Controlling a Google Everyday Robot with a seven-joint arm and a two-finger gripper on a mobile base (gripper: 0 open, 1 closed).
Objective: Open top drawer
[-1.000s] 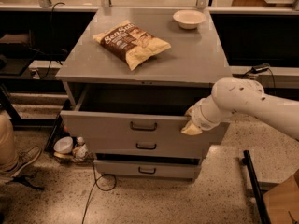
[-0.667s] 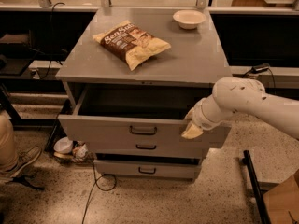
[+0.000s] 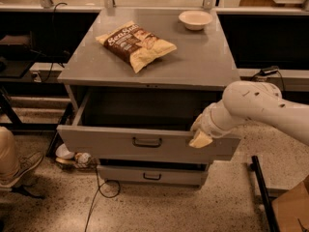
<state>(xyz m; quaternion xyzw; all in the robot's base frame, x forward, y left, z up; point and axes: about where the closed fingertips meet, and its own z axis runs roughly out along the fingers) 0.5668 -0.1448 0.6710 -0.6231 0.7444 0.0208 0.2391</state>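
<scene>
Grey sheet-metal top drawer (image 3: 104,140), standing well open at 6 o'clock from the chip bag (image 3: 135,45), should handle rigid and light; grasp the front rim or pull handle (image 3: 147,142), with the gripper (image 3: 200,138) at the rim, 3 o'clock of that handle, closed.

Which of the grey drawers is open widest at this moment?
The top drawer, its front pulled forward and dark interior exposed, with the gripper at its upper right edge. The lower drawer visible beneath it is only slightly open.
</scene>
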